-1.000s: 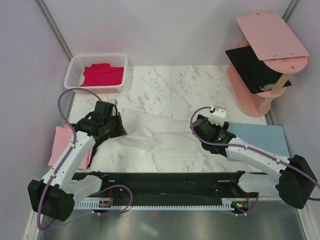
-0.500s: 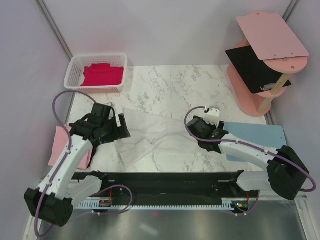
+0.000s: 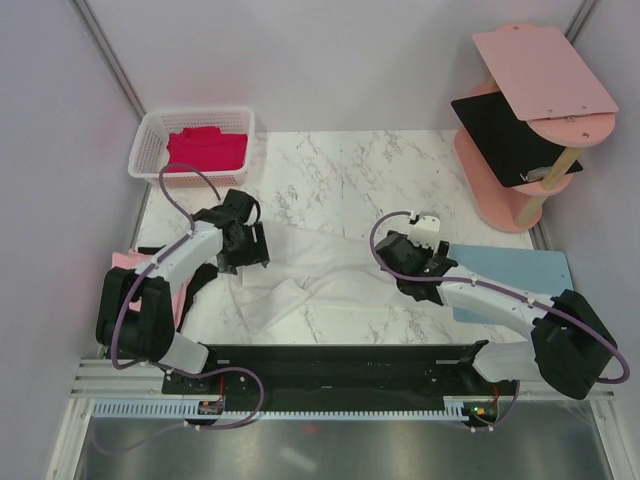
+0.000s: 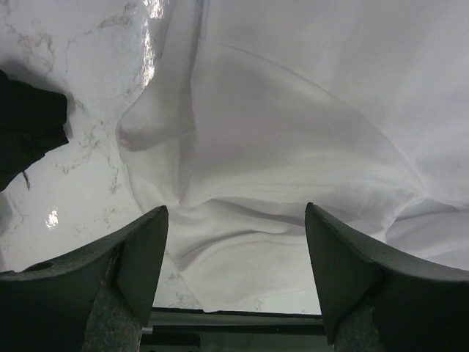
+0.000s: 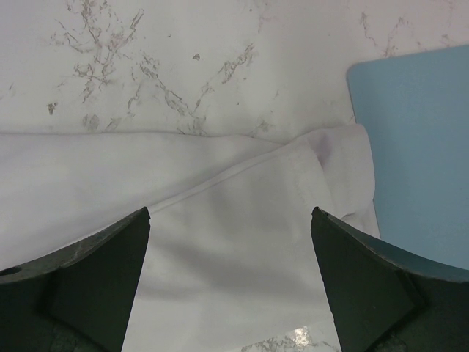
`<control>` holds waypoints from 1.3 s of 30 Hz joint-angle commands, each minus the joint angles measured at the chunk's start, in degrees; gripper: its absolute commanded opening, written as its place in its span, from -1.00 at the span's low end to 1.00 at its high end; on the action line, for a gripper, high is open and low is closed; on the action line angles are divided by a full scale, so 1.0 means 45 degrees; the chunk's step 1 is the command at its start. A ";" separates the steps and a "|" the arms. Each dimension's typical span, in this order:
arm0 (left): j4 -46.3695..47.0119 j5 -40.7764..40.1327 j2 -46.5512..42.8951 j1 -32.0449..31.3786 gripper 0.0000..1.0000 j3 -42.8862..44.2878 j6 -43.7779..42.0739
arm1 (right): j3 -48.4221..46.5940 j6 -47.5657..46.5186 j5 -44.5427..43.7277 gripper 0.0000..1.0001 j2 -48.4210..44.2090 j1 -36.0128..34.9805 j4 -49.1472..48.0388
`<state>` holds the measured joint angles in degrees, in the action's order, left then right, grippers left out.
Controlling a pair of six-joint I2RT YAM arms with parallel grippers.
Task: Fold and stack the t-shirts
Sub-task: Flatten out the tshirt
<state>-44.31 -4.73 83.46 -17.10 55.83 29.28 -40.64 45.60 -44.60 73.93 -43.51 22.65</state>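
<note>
A large white t-shirt (image 3: 320, 268) lies rumpled across the middle of the marble table (image 3: 330, 180). My left gripper (image 3: 254, 248) hovers open over its bunched left end, where the left wrist view shows folds of white cloth (image 4: 278, 139) under the gripper (image 4: 236, 213) and nothing between the fingers. My right gripper (image 3: 393, 258) stands open over the shirt's flatter right end (image 5: 220, 242), gripper (image 5: 230, 213) empty. A magenta-red t-shirt (image 3: 205, 150) lies in the white basket (image 3: 143, 150). A light pink t-shirt (image 3: 124, 264) is partly hidden by the left arm. A flat black board rests on the pink shelf.
The pink shelf (image 3: 500, 195) stands at the back right with a loose top board (image 3: 540, 68). A light-blue mat (image 3: 515, 275) lies beside the right arm, its edge (image 5: 418, 147) touching the shirt's corner. A dark shape (image 4: 26, 132) shows at the left of the left wrist view.
My left gripper opened and let go of the white shirt, whose stretched left end dropped into a rumpled heap. The left arm swung towards the table's middle. The right gripper shifted slightly left, staying open.
</note>
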 commanded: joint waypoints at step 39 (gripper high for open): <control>0.0766 0.0426 0.2722 0.1945 -0.96 0.6811 -0.1408 | 0.0810 -0.2537 0.4071 0.82 0.0307 0.3907 -0.3432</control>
<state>-40.51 -3.88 94.67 -9.30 83.72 25.52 -37.04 35.31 -30.41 72.25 -25.98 13.65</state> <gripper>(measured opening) 0.028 0.926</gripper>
